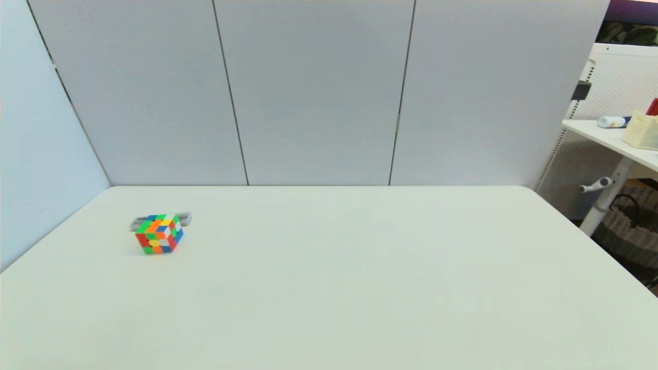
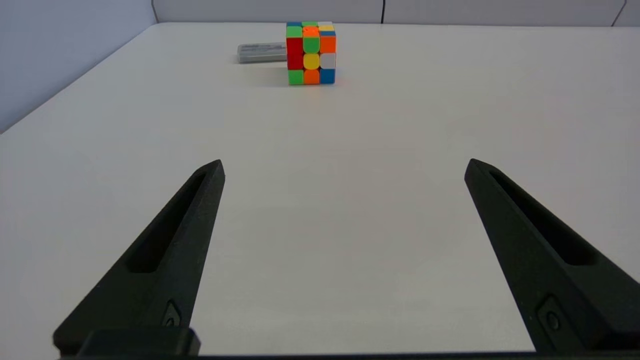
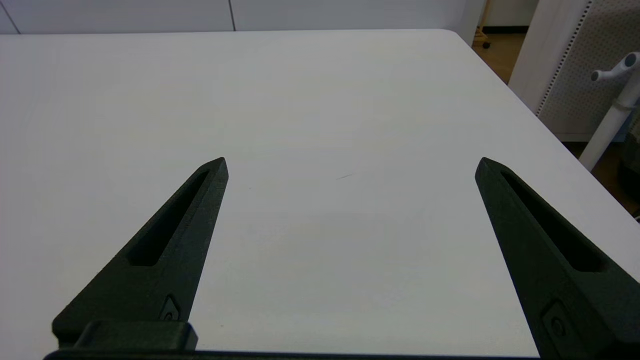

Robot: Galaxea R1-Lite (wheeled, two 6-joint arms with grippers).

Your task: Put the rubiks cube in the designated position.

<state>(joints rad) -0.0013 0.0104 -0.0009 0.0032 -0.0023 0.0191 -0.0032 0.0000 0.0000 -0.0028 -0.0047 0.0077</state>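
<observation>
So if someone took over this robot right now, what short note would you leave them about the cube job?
Left tool: open, empty, low over the table, pointed at the rubiks cube, well short of it.
Right tool: open, empty, over bare table on the right side.
Cube: on the table at far left, just in front of the grey slab; whether it touches the slab I cannot tell.
Done: nothing gripped.
Left: grasp cube, set it on the slab.
</observation>
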